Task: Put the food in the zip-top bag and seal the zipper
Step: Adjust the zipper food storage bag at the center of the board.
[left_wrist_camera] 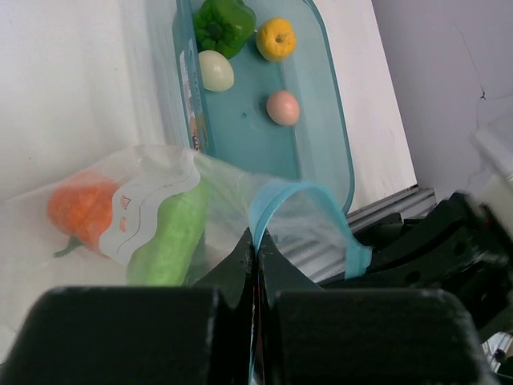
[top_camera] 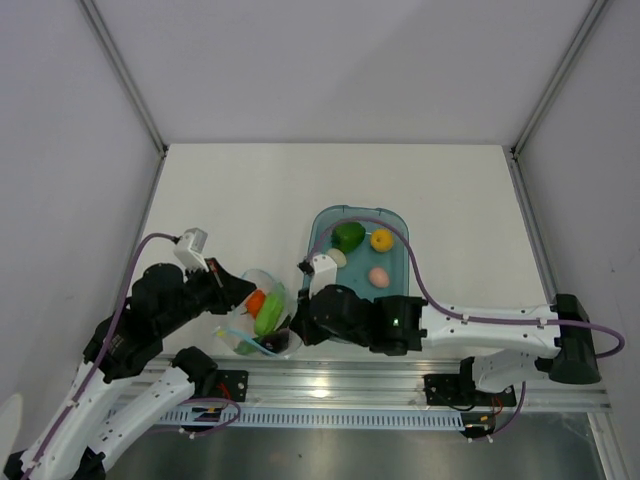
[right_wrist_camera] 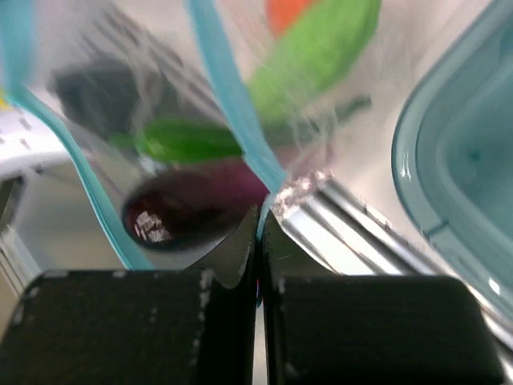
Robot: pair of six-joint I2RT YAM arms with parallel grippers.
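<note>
Blue zipper [left_wrist_camera: 296,189] of the zip-top bag [left_wrist_camera: 228,184], at the table's [top_camera: 250,190] 7 o'clock, is pinched by closed left gripper [left_wrist_camera: 256,247] and right gripper [right_wrist_camera: 260,223]; we judge loading unfinished, with the green pepper [top_camera: 348,236] in the tray [top_camera: 395,262] at 1 o'clock next.

One zip-top bag [left_wrist_camera: 224,188] at the jaws, holding four toy foods [left_wrist_camera: 172,233]; one teal tray [left_wrist_camera: 248,136] beyond them, holding four more.
</note>
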